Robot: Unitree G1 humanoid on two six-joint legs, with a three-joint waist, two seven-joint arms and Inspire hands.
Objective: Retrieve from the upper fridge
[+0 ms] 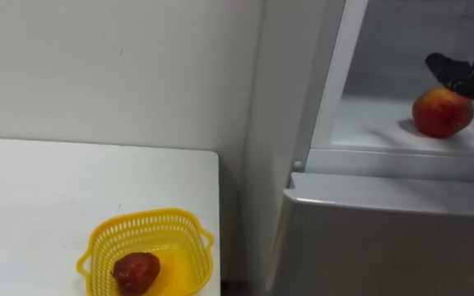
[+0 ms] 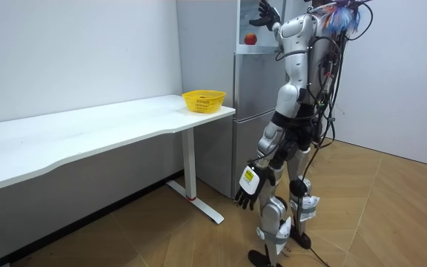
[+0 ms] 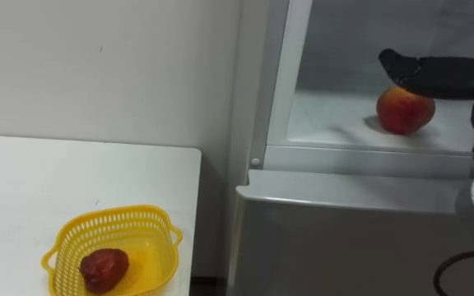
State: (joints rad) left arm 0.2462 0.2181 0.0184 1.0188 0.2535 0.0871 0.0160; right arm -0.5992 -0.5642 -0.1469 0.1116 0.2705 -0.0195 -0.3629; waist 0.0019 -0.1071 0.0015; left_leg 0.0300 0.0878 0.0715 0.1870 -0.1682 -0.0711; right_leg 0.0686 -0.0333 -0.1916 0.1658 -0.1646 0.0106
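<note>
Right hand (image 3: 434,72) inside the upper fridge: fingers extended, grasping nothing, just above the apple (image 3: 404,109) on the shelf (image 3: 327,122) (contact indeterminate). Left hand (image 2: 249,189) hangs relaxed.

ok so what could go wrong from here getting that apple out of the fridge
The right hand is open just over the apple, not curled round it; if the fingers land off-centre, the apple could roll along the smooth shelf and off its front. The left hand hangs low, too far to catch it.
The yellow basket sits by the table edge and already holds a dark red fruit; a loose drop might miss or bounce out.
</note>
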